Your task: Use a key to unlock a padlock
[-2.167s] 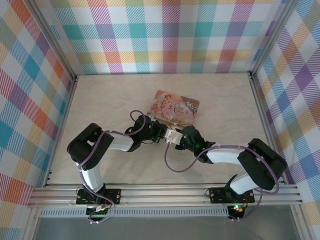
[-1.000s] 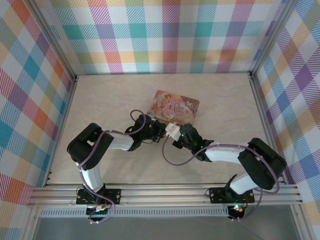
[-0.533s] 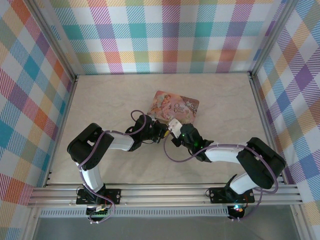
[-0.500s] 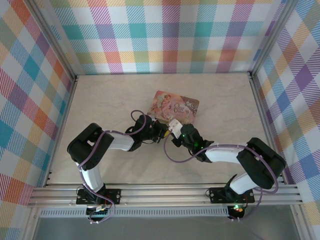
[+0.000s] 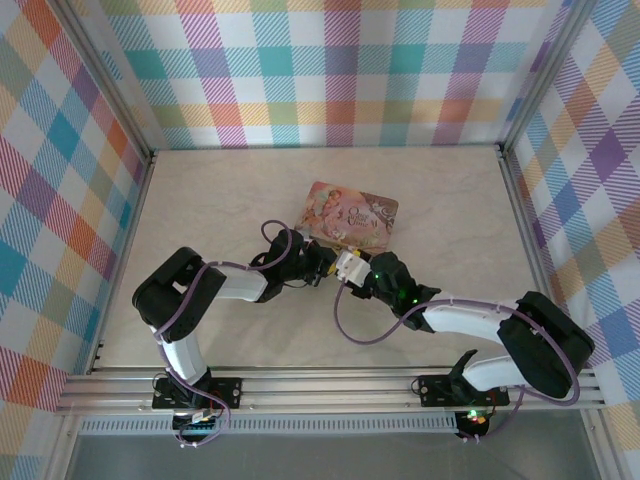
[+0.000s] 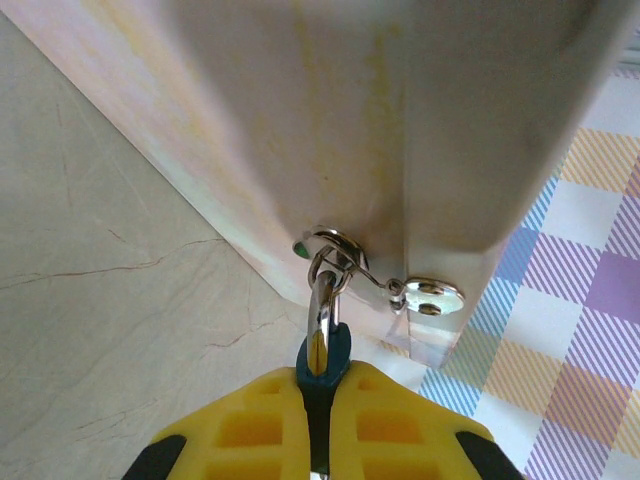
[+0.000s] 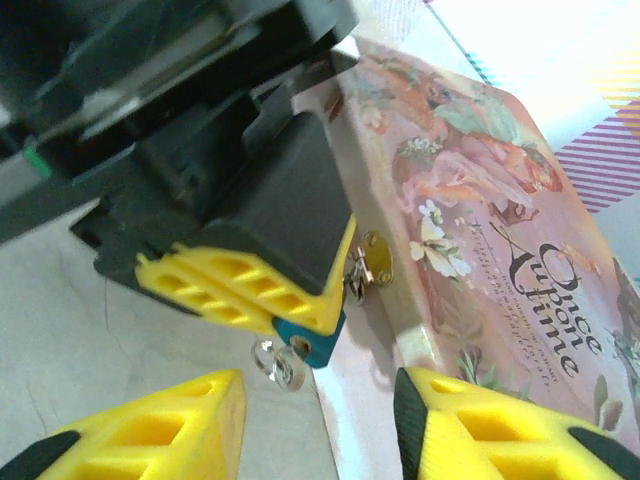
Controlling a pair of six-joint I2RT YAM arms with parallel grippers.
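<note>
Once the right gripper (image 7: 318, 425) let go, the setup changed. 1 second earlier its jaws were shut and tucked against the left gripper (image 6: 318, 425) beside the tin (image 5: 350, 212). At this moment they stood partway spread and empty, backed off slightly toward the near side in the top view.

The key (image 7: 272, 362) was no longer between its fingers (image 7: 150, 425). Its silvery head stuck out of the low end of the padlock (image 7: 318, 345), apart from both pads.

My read: the key was seated in the keyway and released, either to regrip for the turn or because the turn was done. Couldn't tell which. The shackle (image 6: 324, 295) still looked threaded through the tin's hasp (image 6: 335, 245) in the left wrist view, and I couldn't tell whether it had popped. So the unlock wasn't shown as finished.

Left gripper: pressed together on the blue padlock body, 2 yellow pads pinching it from either side, same as 1 second before. The padlock hung at the tin's front edge, low over the table (image 5: 220, 200), between the tin and the right gripper.

Right gripper touched nothing. Padlock and key sat just ahead of the gap between its 2 fingers.
</note>
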